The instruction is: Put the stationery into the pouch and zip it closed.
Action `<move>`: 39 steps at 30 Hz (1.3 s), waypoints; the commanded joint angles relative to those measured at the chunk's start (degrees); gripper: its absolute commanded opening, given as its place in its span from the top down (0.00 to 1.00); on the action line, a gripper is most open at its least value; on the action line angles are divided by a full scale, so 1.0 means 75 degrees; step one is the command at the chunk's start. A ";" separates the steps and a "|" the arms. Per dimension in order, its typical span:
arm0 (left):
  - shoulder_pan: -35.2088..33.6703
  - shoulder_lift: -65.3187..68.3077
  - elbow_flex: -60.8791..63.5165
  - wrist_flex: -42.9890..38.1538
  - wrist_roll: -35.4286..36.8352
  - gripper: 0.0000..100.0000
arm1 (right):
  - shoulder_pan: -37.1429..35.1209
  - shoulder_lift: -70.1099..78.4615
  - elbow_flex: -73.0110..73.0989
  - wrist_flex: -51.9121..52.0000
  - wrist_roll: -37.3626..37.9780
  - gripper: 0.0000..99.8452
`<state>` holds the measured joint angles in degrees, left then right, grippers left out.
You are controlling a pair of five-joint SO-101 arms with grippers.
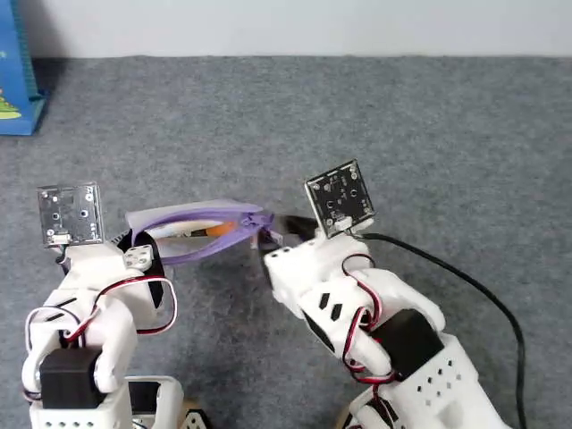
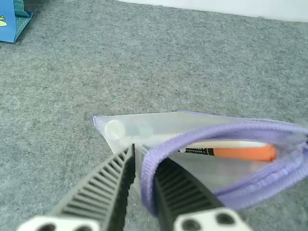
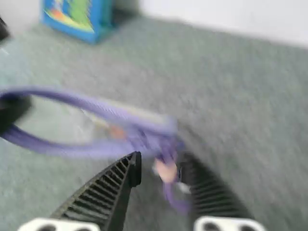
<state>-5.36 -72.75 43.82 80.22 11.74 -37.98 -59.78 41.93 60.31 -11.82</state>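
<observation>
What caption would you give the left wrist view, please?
Left gripper clamps the rim of the open pouch, orange pen inside.

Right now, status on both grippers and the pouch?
Copy: left gripper clamped on the pouch rim; right gripper open, straddling the zipper pull; pouch unzipped, orange pen inside.

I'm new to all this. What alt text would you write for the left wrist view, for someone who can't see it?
The left gripper, with two dark ribbed fingers, pinches the purple zip edge of an open, see-through pouch held above the grey table, with an orange pen inside. A blue box stands farther off.
</observation>
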 commanded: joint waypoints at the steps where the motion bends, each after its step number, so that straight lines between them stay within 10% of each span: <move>1: 0.0012 -0.0152 -0.0111 -0.0199 -0.0059 0.99 | 0.0147 -0.0158 -0.0035 0.0205 -0.0258 0.77; 16: 0.0000 -0.0152 -0.0111 -0.0199 -0.0059 0.99 | 0.0111 -0.0135 0.2637 -0.3440 0.0199 0.81; 30: -0.0023 -0.0152 -0.0100 -0.0199 -0.0059 0.99 | 0.0147 0.1717 0.2637 -0.4859 0.0164 0.81; 39: -0.0199 -0.0152 -0.0100 -0.0199 -0.0059 0.99 | 0.0498 0.0955 0.2696 -0.4542 0.0211 0.99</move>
<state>-6.51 -72.75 43.82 80.22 11.74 -35.69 -48.53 62.68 25.14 -11.03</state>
